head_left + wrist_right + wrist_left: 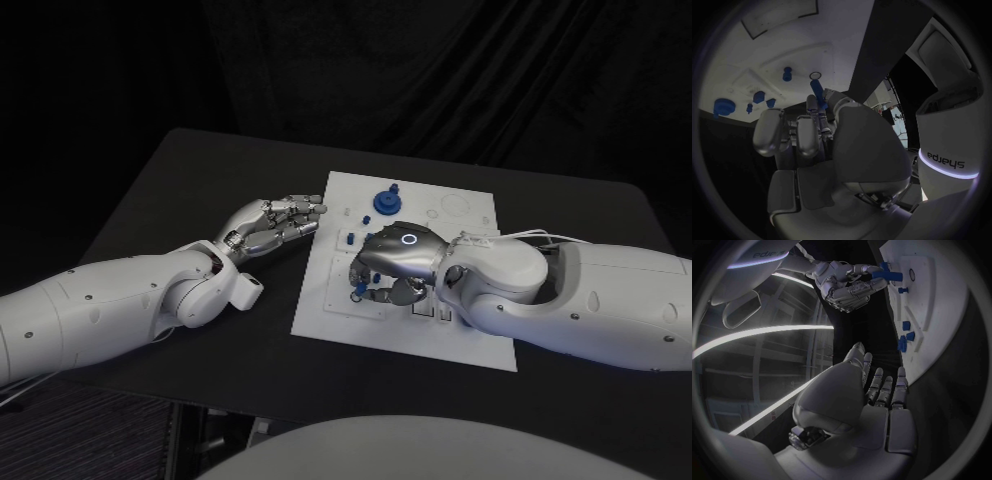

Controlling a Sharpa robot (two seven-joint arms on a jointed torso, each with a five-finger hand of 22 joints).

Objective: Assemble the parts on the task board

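The white task board [454,335] lies in the middle of the black table. My right hand [392,262] hovers over the board's middle and pinches a long blue peg [817,92] between its fingertips; from the left wrist the same peg [889,275] pokes out toward the board. A large round blue part [387,202] stands near the board's far edge. Small blue parts [351,238] sit by its left edge, and another small part [358,293] is under the right hand. My left hand [274,228] rests beside the board's left edge, fingers loosely extended and holding nothing.
A small ring-shaped socket [815,75] and a blue knob [787,74] lie on the board just beyond the held peg. Several small blue parts [906,332] cluster near the left hand's fingertips. Bare black table [173,190] surrounds the board.
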